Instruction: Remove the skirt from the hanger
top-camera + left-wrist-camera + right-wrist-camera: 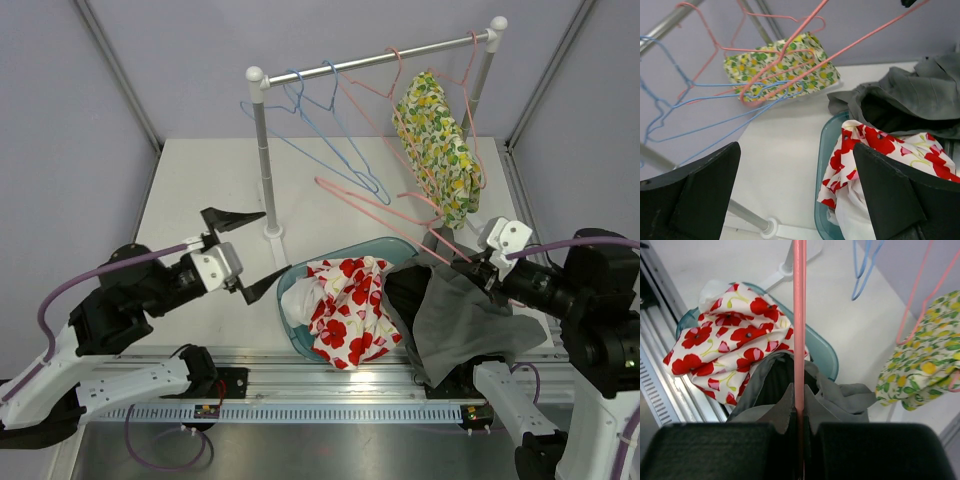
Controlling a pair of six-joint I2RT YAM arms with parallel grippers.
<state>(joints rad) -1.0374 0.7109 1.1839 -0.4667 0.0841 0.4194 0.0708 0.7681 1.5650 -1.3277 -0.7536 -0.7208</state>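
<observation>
A grey skirt (455, 315) lies crumpled at the right edge of the teal basin (300, 340), below my right gripper (470, 262). That gripper is shut on the thin wire of a pink hanger (385, 210), which slants up and left from the jaws. In the right wrist view the hanger (799, 315) runs straight out of the shut gripper (799, 400) over the skirt (840, 395). I cannot tell whether skirt and hanger still touch. My left gripper (248, 252) stands wide open left of the basin, holding nothing. Its own view shows the gripper (795, 165), the skirt (920, 95) and the hanger (855, 41).
A white-and-red poppy cloth (345, 305) fills the basin. The clothes rack (375, 62) spans the back, its pole foot (272, 232) near my left gripper. On it hang blue hangers (320, 130) and a yellow-floral garment (437, 145) on a pink hanger.
</observation>
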